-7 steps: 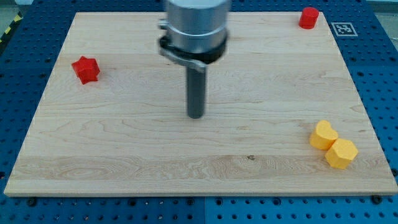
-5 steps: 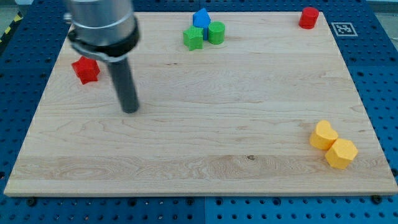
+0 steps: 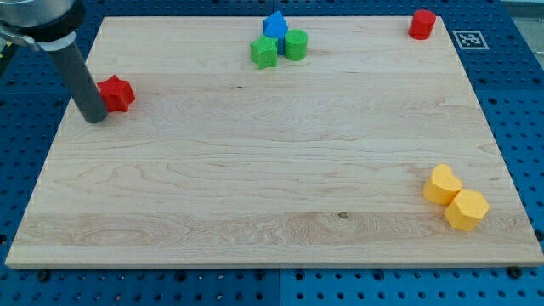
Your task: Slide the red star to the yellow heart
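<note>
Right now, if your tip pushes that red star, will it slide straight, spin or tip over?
The red star looks low and flat-bottomed, so it probably slides without tipping. Its points may make it spin off my tip, which sits at its lower-left edge. The wooden board looks smooth.

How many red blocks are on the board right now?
2. The red star sits near the view's left edge, just right of my tip; a red cylinder stands at the view's top right corner. None looks hidden.

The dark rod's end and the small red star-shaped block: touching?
Cannot tell. In the camera view my tip sits at the left edge of the red star, the rod overlapping it, so neither gap nor contact shows plainly.
</note>
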